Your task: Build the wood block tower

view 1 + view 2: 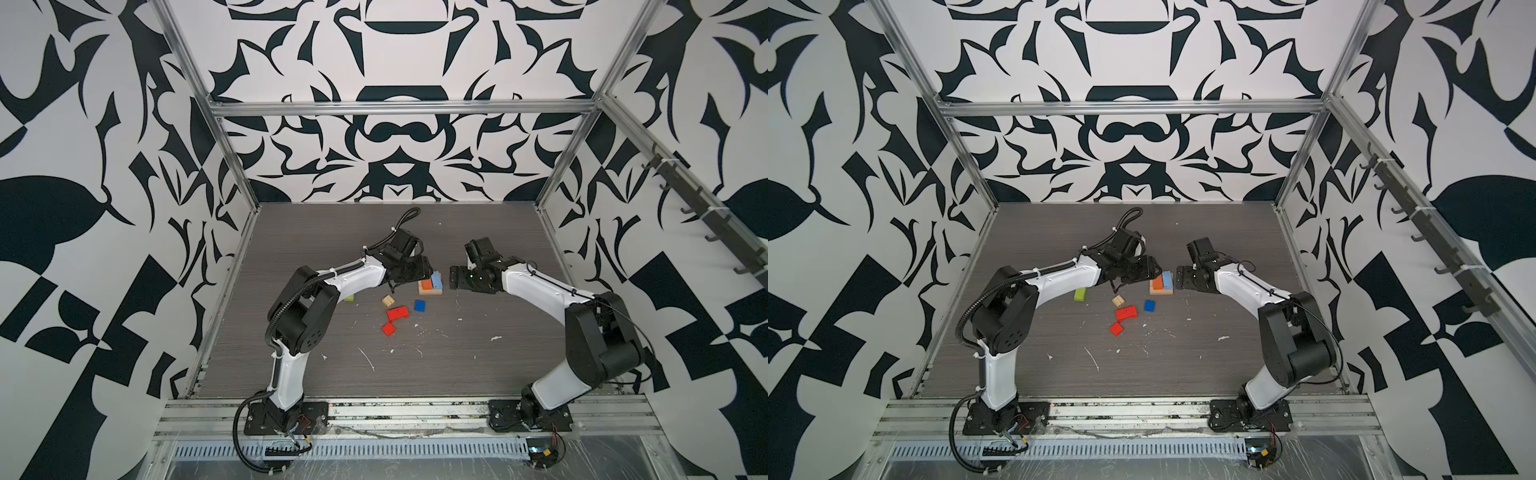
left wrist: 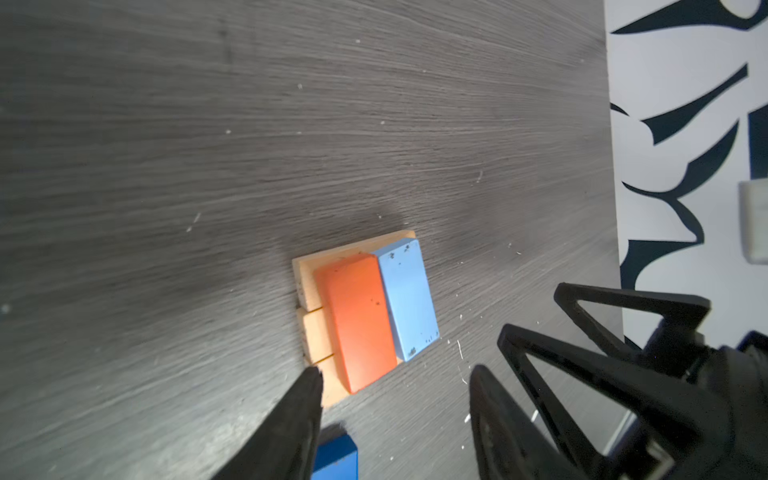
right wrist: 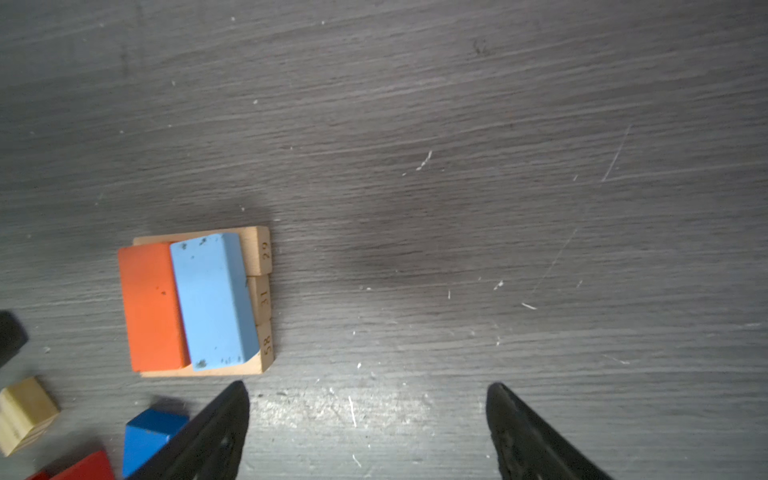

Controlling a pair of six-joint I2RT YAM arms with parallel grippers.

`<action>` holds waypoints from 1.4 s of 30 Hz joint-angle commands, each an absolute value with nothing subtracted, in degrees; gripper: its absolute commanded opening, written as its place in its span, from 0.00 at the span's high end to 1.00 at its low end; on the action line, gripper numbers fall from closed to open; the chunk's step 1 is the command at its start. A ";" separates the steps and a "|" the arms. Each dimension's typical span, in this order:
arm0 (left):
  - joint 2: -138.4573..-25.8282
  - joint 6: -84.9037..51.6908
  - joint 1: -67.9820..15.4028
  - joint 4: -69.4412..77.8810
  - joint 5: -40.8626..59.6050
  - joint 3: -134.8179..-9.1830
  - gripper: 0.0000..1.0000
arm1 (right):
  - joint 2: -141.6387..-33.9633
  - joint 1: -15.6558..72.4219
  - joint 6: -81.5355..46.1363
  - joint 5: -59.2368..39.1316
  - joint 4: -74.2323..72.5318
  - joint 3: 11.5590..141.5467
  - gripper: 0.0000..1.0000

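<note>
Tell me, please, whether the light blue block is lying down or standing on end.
Lying down: the light blue block rests lengthwise on the tan blocks, right beside the orange block.

The wood block tower [image 3: 199,299] is noted on the dark grey table [image 3: 498,124]. Three tan blocks [image 3: 259,249] are laid side by side as a base (ends stamped 29, 31, 58), and an orange block [image 3: 151,307] and a light blue block [image 3: 212,299] are set across them, touching. The right gripper [image 3: 368,385] is poised just beside the base, jaws wide apart, nothing between. A tan cube [image 3: 25,411], a dark blue block [image 3: 147,436] and a red block [image 3: 85,467] are seen loose nearby.
</note>
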State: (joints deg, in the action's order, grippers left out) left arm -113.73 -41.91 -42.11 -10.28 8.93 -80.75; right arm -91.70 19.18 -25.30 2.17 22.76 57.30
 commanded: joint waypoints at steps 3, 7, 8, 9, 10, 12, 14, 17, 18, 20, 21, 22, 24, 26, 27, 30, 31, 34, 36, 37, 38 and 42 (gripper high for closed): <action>-112.34 -41.60 -41.49 -16.13 5.52 -81.22 0.20 | -93.04 18.89 -25.18 2.91 20.99 59.72 0.06; -112.23 -40.91 -41.31 -17.38 4.20 -81.16 0.00 | -93.99 18.79 -25.32 2.99 20.17 60.29 0.04; -112.24 -40.80 -41.31 -17.85 3.54 -81.21 0.00 | -94.19 18.81 -25.33 2.99 20.05 60.42 0.04; -112.32 -40.65 -41.16 -18.46 3.00 -81.29 0.00 | -94.38 18.78 -25.39 2.98 19.86 60.55 0.04; -112.46 -40.52 -41.05 -19.16 2.57 -81.42 0.00 | -94.69 18.81 -25.40 2.99 19.78 60.73 0.04; -112.85 -40.20 -40.71 -20.62 1.94 -81.94 0.00 | -95.21 18.81 -25.49 3.19 19.78 61.08 0.04; -113.25 -39.69 -40.61 -22.13 1.01 -82.43 0.01 | -95.74 18.81 -25.41 3.19 19.66 61.26 0.04; -113.58 -39.13 -40.53 -23.40 -0.30 -82.79 0.00 | -96.71 18.81 -25.47 2.99 19.36 61.55 0.04; -113.82 -38.98 -40.50 -23.99 -0.50 -83.17 0.00 | -97.08 18.81 -25.49 2.90 19.28 61.61 0.04; -114.64 -38.63 -40.49 -25.26 -0.79 -84.04 0.00 | -97.68 18.87 -25.57 2.32 18.99 61.70 0.04; -114.95 -38.58 -40.52 -25.55 -0.75 -84.25 0.00 | -97.88 18.81 -25.58 2.08 18.83 61.70 0.04; -115.28 -38.50 -40.52 -25.64 -0.64 -84.45 0.00 | -98.06 18.74 -25.66 1.87 18.66 61.70 0.04; -115.79 -38.57 -40.52 -25.66 -0.35 -84.63 0.01 | -98.34 18.79 -25.64 1.60 18.48 61.70 0.04; -116.21 -38.67 -40.52 -25.74 0.00 -84.91 0.01 | -98.52 18.81 -25.61 1.45 18.46 61.64 0.04; -116.40 -38.75 -40.53 -25.74 0.00 -84.91 0.00 | -98.61 18.81 -25.58 1.41 18.45 61.66 0.04; -116.97 -38.94 -40.55 -26.10 0.00 -85.25 0.00 | -99.03 18.85 -25.63 1.21 18.46 61.66 0.05; -117.13 -39.00 -40.60 -26.34 0.00 -85.42 0.00 | -99.16 18.78 -25.58 1.08 18.39 61.62 0.05; -117.42 -39.02 -40.53 -26.80 -0.34 -85.70 0.00 | -99.40 18.81 -25.58 0.75 18.29 61.67 0.05; -117.68 -39.02 -40.56 -27.15 -0.48 -86.03 0.00 | -99.64 18.79 -25.56 0.62 18.21 61.62 0.05; -117.78 -39.00 -40.59 -27.38 -0.53 -86.13 0.00 | -99.67 18.81 -25.51 0.45 18.24 61.61 0.05; -117.98 -39.02 -40.60 -27.50 -0.57 -86.29 0.01 | -99.67 18.81 -25.52 0.43 18.11 61.61 0.05; -118.45 -39.02 -40.61 -27.89 -0.53 -86.74 0.00 | -99.76 18.80 -25.45 -0.07 17.94 61.50 0.05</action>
State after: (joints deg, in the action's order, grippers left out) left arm -116.86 -39.07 -40.77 -25.39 0.14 -85.12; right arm -100.36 19.09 -25.34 0.40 18.59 59.94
